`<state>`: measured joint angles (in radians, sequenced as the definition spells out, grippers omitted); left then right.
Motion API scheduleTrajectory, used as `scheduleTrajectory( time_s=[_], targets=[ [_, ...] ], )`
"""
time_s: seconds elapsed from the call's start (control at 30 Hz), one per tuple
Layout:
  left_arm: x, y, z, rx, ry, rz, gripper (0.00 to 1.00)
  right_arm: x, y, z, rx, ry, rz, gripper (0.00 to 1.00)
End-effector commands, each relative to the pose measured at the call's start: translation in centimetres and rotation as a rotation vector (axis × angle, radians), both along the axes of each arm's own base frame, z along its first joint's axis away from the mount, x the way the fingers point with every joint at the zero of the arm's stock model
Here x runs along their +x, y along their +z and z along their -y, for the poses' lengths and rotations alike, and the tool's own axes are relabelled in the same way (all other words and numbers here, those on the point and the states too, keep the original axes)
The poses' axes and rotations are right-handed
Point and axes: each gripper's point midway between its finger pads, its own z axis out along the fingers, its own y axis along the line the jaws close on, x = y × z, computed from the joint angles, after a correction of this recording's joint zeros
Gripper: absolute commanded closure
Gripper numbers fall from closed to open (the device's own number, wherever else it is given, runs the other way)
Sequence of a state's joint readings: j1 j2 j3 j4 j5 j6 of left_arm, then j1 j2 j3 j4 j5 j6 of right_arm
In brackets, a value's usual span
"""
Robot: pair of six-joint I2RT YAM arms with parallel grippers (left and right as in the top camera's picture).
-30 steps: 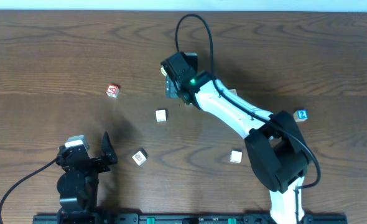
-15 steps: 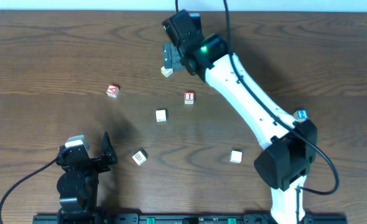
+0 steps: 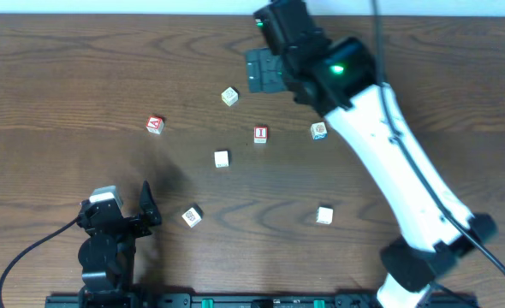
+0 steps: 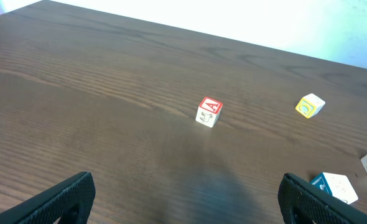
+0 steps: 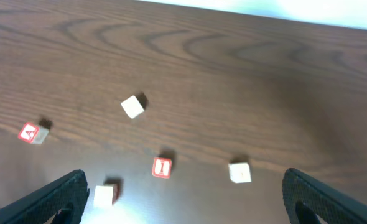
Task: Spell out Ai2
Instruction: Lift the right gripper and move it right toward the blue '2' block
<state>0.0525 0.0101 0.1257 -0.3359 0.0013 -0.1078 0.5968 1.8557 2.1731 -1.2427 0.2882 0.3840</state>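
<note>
The red A block lies at the left of the table and shows in the left wrist view and the right wrist view. The red I block lies near the middle; it also shows in the right wrist view. The blue 2 block is hidden under my right arm in the overhead view. My right gripper is open and empty, high above the table's far side. My left gripper is open and empty near the front left.
Other blocks lie scattered: a cream and yellow one, one with a blue and orange face, a white one, one at the front and one at the front right. The table's far edge runs behind the right gripper.
My right arm has risen and swung to the right, away from the I block. The I block and two others came into view; the blue 2 block became covered. The left arm has not moved.
</note>
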Motion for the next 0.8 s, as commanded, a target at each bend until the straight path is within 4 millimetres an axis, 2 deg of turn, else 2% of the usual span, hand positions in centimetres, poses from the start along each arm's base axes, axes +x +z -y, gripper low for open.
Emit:
scheduleTrajectory(
  time_s=[0.0,0.23,0.43,0.57,0.77],
  targets=[
    [0.0,-1.1,0.1,0.001,-0.007,-0.024,0.05,-1.2,2.1,2.3,-0.01,-0.021,0.016,0.01],
    [0.0,-1.1,0.1,0.001,-0.007,-0.024,0.05,-4.5,3.2,8.3,-0.111,-0.133,-0.028,0.01],
    [0.0,-1.1,0.1,0.0,-0.008,-0.024,0.05,-7.5,4.8,12.2,-0.136,-0.183,-0.003,0.01],
    [0.0,-1.1,0.1,0.001,-0.007,-0.024,0.05,-9.1,3.9,14.4,-0.142,-0.223,-0.016,0.01],
    [0.0,-1.1,0.1,0.001,-0.007,-0.024,0.05,-11.1,0.7,16.9,-0.139,-0.232,-0.021,0.01]
  ],
)
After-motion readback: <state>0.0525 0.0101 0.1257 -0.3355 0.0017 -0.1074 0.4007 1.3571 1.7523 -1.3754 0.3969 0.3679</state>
